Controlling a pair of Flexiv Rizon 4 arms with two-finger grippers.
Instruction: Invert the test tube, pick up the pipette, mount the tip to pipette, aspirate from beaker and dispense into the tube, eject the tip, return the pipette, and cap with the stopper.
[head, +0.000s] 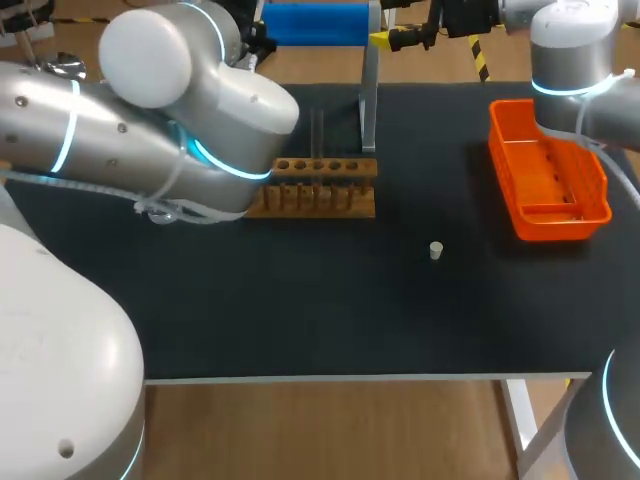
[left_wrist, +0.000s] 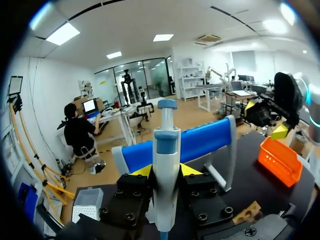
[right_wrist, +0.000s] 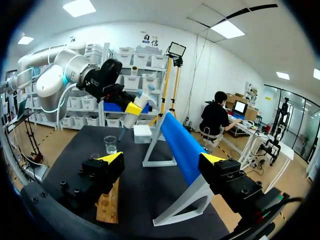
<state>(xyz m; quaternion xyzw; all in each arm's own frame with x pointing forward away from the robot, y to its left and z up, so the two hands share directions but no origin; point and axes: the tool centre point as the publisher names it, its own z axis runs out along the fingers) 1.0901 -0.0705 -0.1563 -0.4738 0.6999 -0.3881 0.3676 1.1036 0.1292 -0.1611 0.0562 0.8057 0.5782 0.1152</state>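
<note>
**Left arm.** The left gripper (left_wrist: 166, 172) is closed on the white pipette with a blue plunger cap (left_wrist: 165, 160). One yellow-tipped finger presses each side of the pipette's body. In the left wrist view the pipette stands upright between the fingers, with its cap above them. In the right wrist view the same gripper and pipette hang in the air, clear of the table surface, above the clear glass beaker (right_wrist: 110, 144) and the white box (right_wrist: 142, 131). There the pipette slants. The head view shows only part of this gripper.

**Right arm.** The right gripper (right_wrist: 162, 158) has its fingers spread wide apart and holds nothing. In the head view it sits at the table's far edge, beside the top of the stand.

**Table layout.**
- The blue-padded grey metal stand (head: 369, 90) is at the middle of the far edge.
- The wooden test tube rack (head: 320, 187) lies just in front of the stand.
- A thin clear test tube (head: 318, 135) stands upright in the rack.
- The small white stopper (head: 436, 250) rests on the black table surface (head: 330, 320). It is nearer the front edge than the rack and well apart from it.
- The orange plastic tray (head: 548, 175) sits along the right edge, toward the far right corner.
- The beaker and the white box stand beyond the rack in the right wrist view. The left arm (head: 150, 130) covers that area in the head view.
</note>
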